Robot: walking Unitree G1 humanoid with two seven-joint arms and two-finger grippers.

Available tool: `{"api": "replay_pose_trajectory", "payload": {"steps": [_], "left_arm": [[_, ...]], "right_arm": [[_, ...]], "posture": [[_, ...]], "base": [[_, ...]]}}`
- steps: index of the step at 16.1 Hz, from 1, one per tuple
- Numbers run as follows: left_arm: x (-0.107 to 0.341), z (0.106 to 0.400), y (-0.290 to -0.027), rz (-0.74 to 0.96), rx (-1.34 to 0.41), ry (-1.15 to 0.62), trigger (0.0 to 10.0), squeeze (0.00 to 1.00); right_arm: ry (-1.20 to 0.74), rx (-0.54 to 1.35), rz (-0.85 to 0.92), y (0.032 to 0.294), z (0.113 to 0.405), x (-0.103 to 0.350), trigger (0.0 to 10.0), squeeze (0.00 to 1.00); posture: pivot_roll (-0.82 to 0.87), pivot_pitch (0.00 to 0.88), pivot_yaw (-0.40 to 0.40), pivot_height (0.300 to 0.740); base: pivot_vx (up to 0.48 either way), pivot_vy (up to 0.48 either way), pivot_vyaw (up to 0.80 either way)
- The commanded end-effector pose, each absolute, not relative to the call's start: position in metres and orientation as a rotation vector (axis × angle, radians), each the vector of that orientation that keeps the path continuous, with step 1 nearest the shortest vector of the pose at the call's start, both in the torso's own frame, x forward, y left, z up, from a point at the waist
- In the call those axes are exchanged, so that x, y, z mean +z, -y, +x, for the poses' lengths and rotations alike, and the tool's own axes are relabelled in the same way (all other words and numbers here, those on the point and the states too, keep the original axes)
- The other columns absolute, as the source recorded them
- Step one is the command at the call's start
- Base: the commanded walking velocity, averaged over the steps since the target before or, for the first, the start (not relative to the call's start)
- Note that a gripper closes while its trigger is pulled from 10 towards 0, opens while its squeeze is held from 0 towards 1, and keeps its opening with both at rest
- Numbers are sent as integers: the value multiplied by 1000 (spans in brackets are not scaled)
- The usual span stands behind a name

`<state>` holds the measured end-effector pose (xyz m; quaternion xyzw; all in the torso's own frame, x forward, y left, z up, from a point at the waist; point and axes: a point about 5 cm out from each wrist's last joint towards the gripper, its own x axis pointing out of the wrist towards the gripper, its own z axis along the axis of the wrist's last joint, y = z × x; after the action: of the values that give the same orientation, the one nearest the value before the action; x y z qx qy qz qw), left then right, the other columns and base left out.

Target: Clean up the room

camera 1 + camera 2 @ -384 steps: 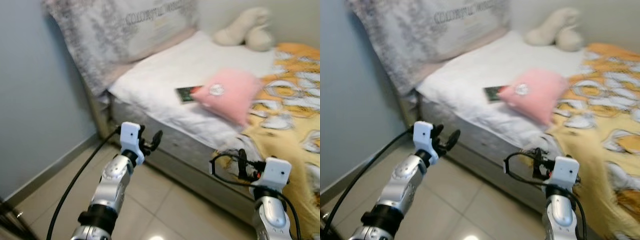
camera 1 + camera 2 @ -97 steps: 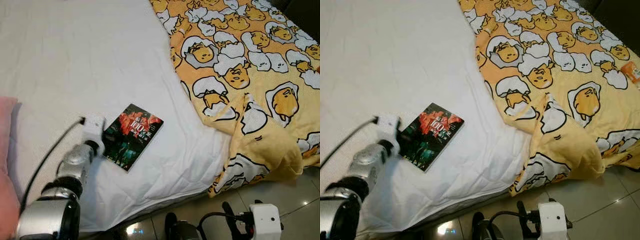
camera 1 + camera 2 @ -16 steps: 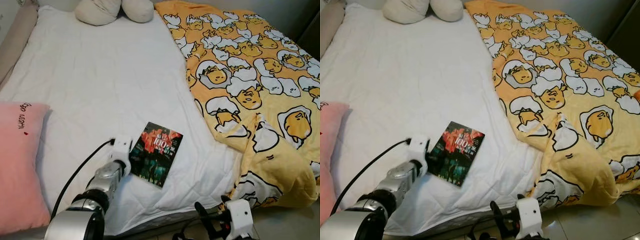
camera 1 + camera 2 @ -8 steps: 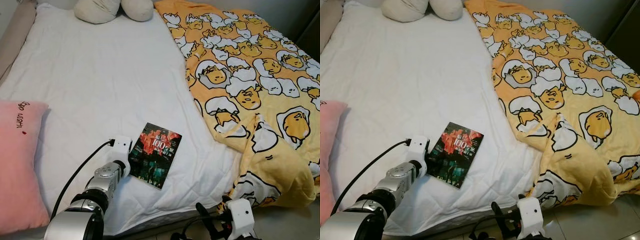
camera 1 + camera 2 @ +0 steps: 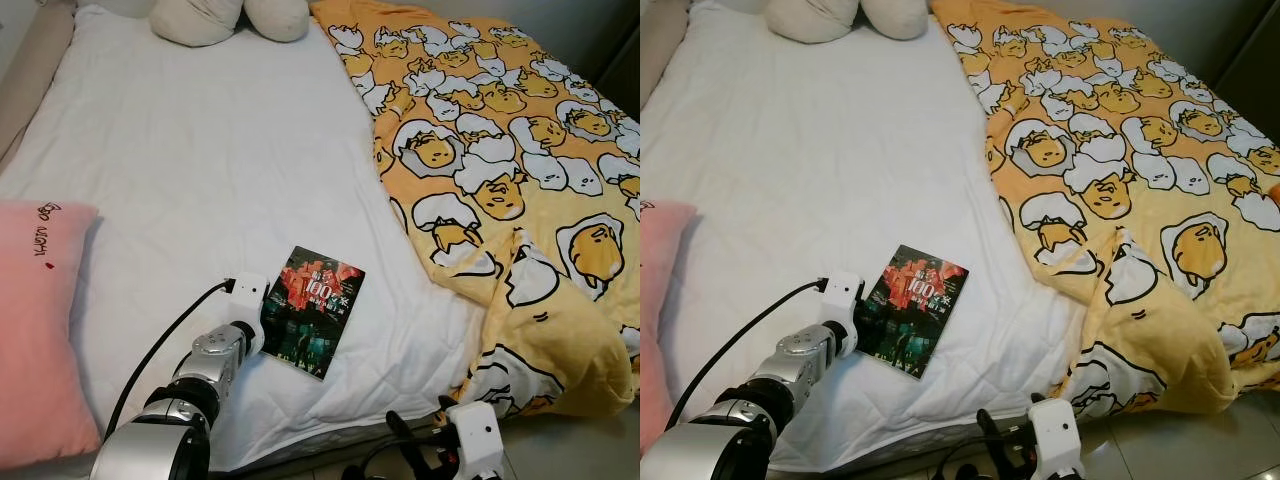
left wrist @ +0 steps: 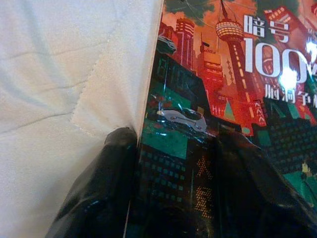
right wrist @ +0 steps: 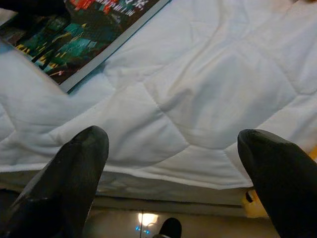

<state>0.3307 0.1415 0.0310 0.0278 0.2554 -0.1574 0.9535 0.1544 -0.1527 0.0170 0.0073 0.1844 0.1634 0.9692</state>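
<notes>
A paperback book (image 5: 312, 312) with a red and teal city cover lies flat on the white bed sheet (image 5: 200, 150), near the bed's front edge. My left gripper (image 6: 176, 148) is at the book's left edge, open. One finger (image 6: 106, 183) rests on the sheet beside the spine and the other finger (image 6: 247, 183) lies on the cover. My right gripper (image 7: 173, 163) hangs open and holds nothing, low in front of the bed's edge. The book's corner (image 7: 74, 44) shows beyond it.
A pink pillow (image 5: 40, 320) lies at the left of the bed. A yellow blanket (image 5: 500, 150) printed with egg figures covers the right side and droops over the front edge. A cream plush toy (image 5: 225, 18) sits at the bed's far end. Tiled floor (image 5: 1160, 450) lies below.
The view has shifted slightly. My left gripper stays at the book's edge, and the book has not visibly moved.
</notes>
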Motion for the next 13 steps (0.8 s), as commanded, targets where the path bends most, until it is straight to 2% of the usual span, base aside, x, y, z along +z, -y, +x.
{"api": "replay_pose_trajectory", "payload": {"steps": [1,9,13], "left_arm": [[-2,304,-143,80,-325,-703,0,0],[0,305,-130,-12,-337,-705,0,0],[13,317,-126,-139,-296,-626,0,0]], "right_arm": [[-383,319,7,156,152,18,10000,0],[-378,302,6,158,157,19,10000,0],[-380,299,2,160,157,18,10000,0]], "posture": [[-75,223,-83,740],[-72,230,-80,740],[-72,216,-72,740]], "base": [[0,0,0],[0,0,0],[0,0,0]]}}
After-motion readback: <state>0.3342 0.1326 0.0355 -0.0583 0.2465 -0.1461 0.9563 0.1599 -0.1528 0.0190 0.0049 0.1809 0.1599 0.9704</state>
